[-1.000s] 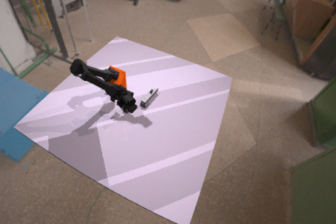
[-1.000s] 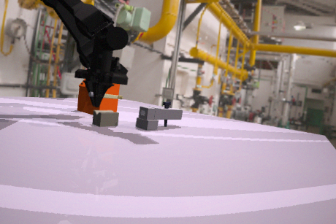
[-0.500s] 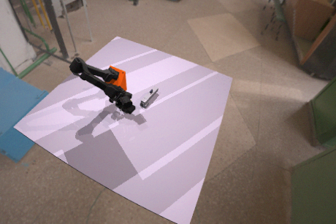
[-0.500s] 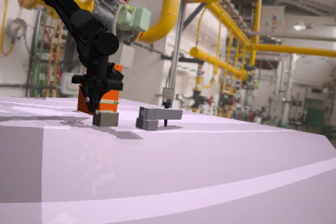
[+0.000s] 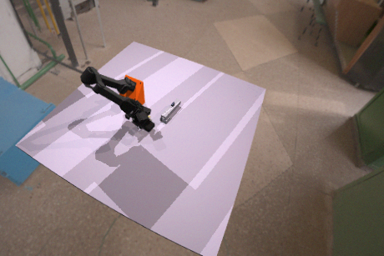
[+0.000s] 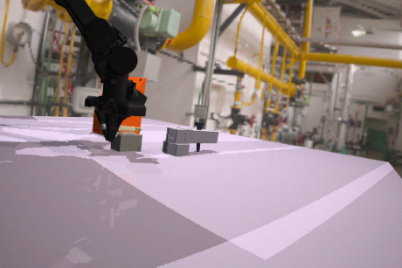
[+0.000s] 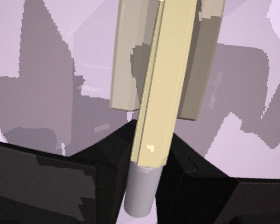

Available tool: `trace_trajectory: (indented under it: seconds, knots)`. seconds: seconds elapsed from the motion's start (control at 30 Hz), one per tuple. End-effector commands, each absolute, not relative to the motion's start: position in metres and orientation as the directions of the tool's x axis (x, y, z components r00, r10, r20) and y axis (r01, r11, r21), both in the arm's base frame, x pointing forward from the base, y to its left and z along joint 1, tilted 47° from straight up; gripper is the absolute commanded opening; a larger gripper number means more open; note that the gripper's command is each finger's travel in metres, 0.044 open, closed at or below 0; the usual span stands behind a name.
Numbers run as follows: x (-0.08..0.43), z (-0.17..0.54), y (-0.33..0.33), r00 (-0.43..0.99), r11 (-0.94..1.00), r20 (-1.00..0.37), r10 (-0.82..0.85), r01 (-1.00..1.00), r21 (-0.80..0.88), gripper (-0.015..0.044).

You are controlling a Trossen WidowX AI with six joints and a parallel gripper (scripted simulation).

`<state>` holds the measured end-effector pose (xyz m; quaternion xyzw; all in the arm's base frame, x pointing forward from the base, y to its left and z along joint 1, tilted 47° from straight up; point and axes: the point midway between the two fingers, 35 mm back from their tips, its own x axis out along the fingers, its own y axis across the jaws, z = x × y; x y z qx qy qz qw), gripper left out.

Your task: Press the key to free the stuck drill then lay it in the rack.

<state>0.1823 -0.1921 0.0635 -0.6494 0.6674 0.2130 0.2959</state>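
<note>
My gripper (image 5: 147, 127) (image 6: 110, 139) (image 7: 147, 128) is shut on the drill, a long pale-yellow bar (image 6: 130, 129) (image 7: 163, 85) with a grey round end (image 7: 143, 192) between the fingers. The drill is held about level. In the wrist view it runs over the rack (image 6: 128, 142) (image 7: 129, 60), a grey-green trough whose sides show left and right of it. In the exterior view the drill is just above the rack's top; whether they touch cannot be told. The dark blue key (image 5: 173, 104) (image 6: 199, 125) stands upright through the grey holder (image 5: 169, 113) (image 6: 190, 135), away from the gripper.
The orange piece (image 5: 136, 89) (image 6: 136, 120) stands behind the gripper at the arm's base. The grey holder stands to the right of the rack in the exterior view. The pale table top (image 5: 209, 134) (image 6: 210, 193) carries broad shadows.
</note>
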Motion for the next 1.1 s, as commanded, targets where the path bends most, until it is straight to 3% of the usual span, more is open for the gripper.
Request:
trace_trajectory:
  seconds: [0.0, 0.27, 0.83, 1.07]
  knots:
    - [0.183, 0.059, -0.195, 0.022, 0.059, -0.676, -0.737, -0.993, -0.098, 0.0000]
    - [0.183, 0.052, -0.202, 0.022, 0.059, -0.675, -0.737, -0.993, -0.097, 0.0000]
    - [0.183, 0.057, -0.200, 0.019, 0.064, -0.672, -0.740, -0.993, -0.098, 0.0440]
    - [0.181, 0.075, -0.176, 0.023, 0.060, -0.677, -0.736, -0.993, -0.098, 0.0440]
